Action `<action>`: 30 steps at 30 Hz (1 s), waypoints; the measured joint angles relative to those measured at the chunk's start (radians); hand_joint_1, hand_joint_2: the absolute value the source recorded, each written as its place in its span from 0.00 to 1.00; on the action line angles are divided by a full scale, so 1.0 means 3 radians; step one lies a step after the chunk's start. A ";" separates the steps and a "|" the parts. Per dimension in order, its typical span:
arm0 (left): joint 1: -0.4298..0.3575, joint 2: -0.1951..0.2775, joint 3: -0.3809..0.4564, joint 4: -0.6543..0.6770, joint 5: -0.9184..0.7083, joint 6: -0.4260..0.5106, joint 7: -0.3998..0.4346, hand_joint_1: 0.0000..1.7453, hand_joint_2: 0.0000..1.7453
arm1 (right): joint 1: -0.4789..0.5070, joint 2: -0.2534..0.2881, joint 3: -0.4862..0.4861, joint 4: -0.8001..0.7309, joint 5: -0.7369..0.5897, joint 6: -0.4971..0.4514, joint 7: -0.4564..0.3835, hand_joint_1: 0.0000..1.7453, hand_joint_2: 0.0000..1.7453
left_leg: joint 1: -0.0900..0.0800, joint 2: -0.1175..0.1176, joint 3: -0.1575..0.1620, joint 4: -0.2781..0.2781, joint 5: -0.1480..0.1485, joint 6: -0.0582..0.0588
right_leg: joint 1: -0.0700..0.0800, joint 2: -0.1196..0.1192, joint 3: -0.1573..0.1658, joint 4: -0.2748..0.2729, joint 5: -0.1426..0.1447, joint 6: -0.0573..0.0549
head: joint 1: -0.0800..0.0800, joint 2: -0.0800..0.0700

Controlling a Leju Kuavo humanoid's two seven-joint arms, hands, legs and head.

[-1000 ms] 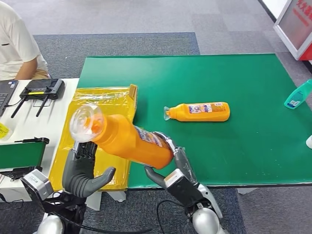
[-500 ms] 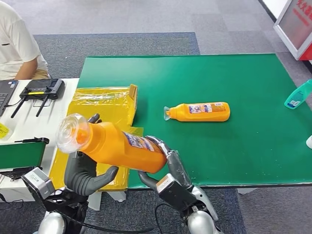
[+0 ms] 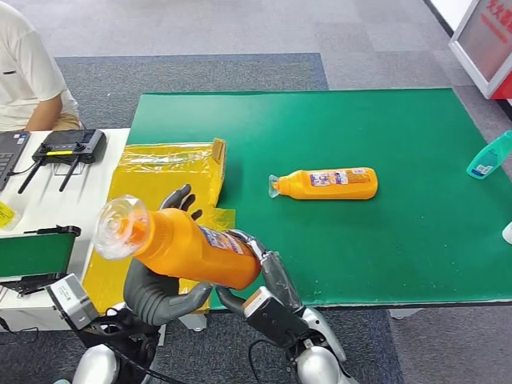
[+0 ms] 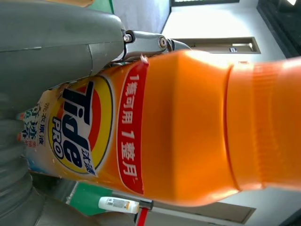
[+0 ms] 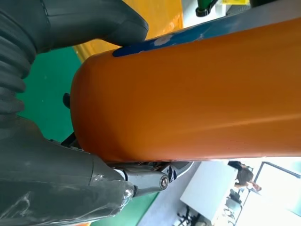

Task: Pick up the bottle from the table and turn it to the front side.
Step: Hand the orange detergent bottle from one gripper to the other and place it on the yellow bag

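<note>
Since the earlier frame, left hand (image 3: 158, 282) has risen beneath the airborne bottle (image 3: 181, 244), fingers spread, while right hand (image 3: 261, 276) clamps its base; premature release risks dropping.

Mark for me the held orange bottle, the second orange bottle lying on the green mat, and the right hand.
held orange bottle (image 3: 193, 248): head view, mid-body beside the label.
second orange bottle (image 3: 329, 183): head view, on its label, mid-body.
right hand (image 3: 266, 280): head view, middle of the hand, at the held bottle's base.
</note>
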 joint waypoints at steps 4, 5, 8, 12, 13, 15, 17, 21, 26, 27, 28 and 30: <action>-0.0018 0.0004 -0.0025 0.0010 0.0021 0.0006 0.0001 0.00 1.00 | -0.0011 0.0000 0.0014 0.0030 -0.0018 0.0012 0.0002 1.00 1.00 | 0.0000 0.0000 0.0000 0.0000 0.0000 0.0000 | 0.0000 0.0000 0.0000 0.0000 0.0000 0.0000 | 0.0000 0.0000; -0.0021 0.0005 -0.0028 0.0011 0.0024 0.0006 0.0001 0.00 1.00 | -0.0013 0.0000 0.0016 0.0034 -0.0019 0.0013 0.0002 1.00 1.00 | 0.0000 0.0000 0.0000 0.0000 0.0000 0.0000 | 0.0000 0.0000 0.0000 0.0000 0.0000 0.0000 | 0.0000 0.0000; -0.0099 0.0020 -0.0118 0.0051 0.0056 0.0009 0.0023 0.25 1.00 | -0.0062 0.0008 0.0054 0.0150 -0.0031 0.0011 0.0003 1.00 1.00 | 0.0000 0.0000 0.0000 0.0000 0.0000 0.0000 | 0.0000 0.0000 0.0000 0.0000 0.0000 0.0000 | 0.0000 0.0000; -0.0157 0.0042 -0.0189 0.0094 0.0075 0.0031 0.0044 1.00 1.00 | -0.0096 0.0019 0.0068 0.0244 -0.0043 0.0006 0.0005 1.00 1.00 | 0.0000 0.0000 0.0000 0.0000 0.0000 0.0000 | 0.0000 0.0000 0.0000 0.0000 0.0000 0.0000 | 0.0000 0.0000; -0.0162 0.0046 -0.0195 0.0100 0.0073 0.0043 0.0046 1.00 1.00 | -0.0097 0.0019 0.0069 0.0254 -0.0047 0.0002 0.0007 1.00 1.00 | 0.0000 0.0000 0.0000 0.0000 0.0000 0.0000 | 0.0000 0.0000 0.0000 0.0000 0.0000 0.0000 | 0.0000 0.0000; -0.0171 0.0055 -0.0204 0.0113 0.0069 0.0064 0.0049 1.00 1.00 | -0.0098 0.0019 0.0069 0.0270 -0.0053 -0.0005 0.0011 1.00 1.00 | 0.0000 0.0000 0.0000 0.0000 0.0000 0.0000 | 0.0000 0.0000 0.0000 0.0000 0.0000 0.0000 | 0.0000 0.0000; -0.0178 0.0063 -0.0208 0.0124 0.0065 0.0077 0.0049 1.00 1.00 | -0.0098 0.0019 0.0070 0.0282 -0.0055 -0.0010 0.0013 1.00 1.00 | 0.0000 0.0000 0.0000 0.0000 0.0000 0.0000 | 0.0000 0.0000 0.0000 0.0000 0.0000 0.0000 | 0.0000 0.0000; -0.0191 0.0073 -0.0212 0.0133 0.0047 0.0099 0.0049 1.00 1.00 | -0.0097 0.0019 0.0074 0.0296 -0.0056 -0.0016 0.0013 1.00 1.00 | 0.0000 0.0000 0.0000 0.0000 0.0000 0.0000 | 0.0000 0.0000 0.0000 0.0000 0.0000 0.0000 | 0.0000 0.0000; -0.0202 0.0076 -0.0217 0.0136 0.0031 0.0123 0.0057 1.00 1.00 | -0.0094 0.0019 0.0085 0.0299 -0.0056 -0.0019 0.0013 1.00 1.00 | 0.0000 0.0000 0.0000 0.0000 0.0000 0.0000 | 0.0000 0.0000 0.0000 0.0000 0.0000 0.0000 | 0.0000 0.0000; -0.0203 0.0076 -0.0220 0.0136 0.0025 0.0127 0.0061 1.00 1.00 | -0.0094 0.0019 0.0086 0.0299 -0.0056 -0.0019 0.0013 1.00 1.00 | 0.0000 0.0000 0.0000 0.0000 0.0000 0.0000 | 0.0000 0.0000 0.0000 0.0000 0.0000 0.0000 | 0.0000 0.0000; -0.0203 0.0076 -0.0223 0.0136 0.0020 0.0132 0.0065 1.00 1.00 | -0.0094 0.0019 0.0086 0.0299 -0.0056 -0.0019 0.0013 1.00 1.00 | 0.0000 0.0000 0.0000 0.0000 0.0000 0.0000 | 0.0000 0.0000 0.0000 0.0000 0.0000 0.0000 | 0.0000 0.0000; -0.0204 0.0077 -0.0227 0.0137 0.0011 0.0139 0.0070 1.00 1.00 | -0.0093 0.0019 0.0086 0.0299 -0.0056 -0.0020 0.0013 0.72 1.00 | 0.0000 0.0000 0.0000 0.0000 0.0000 0.0000 | 0.0000 0.0000 0.0000 0.0000 0.0000 0.0000 | 0.0000 0.0000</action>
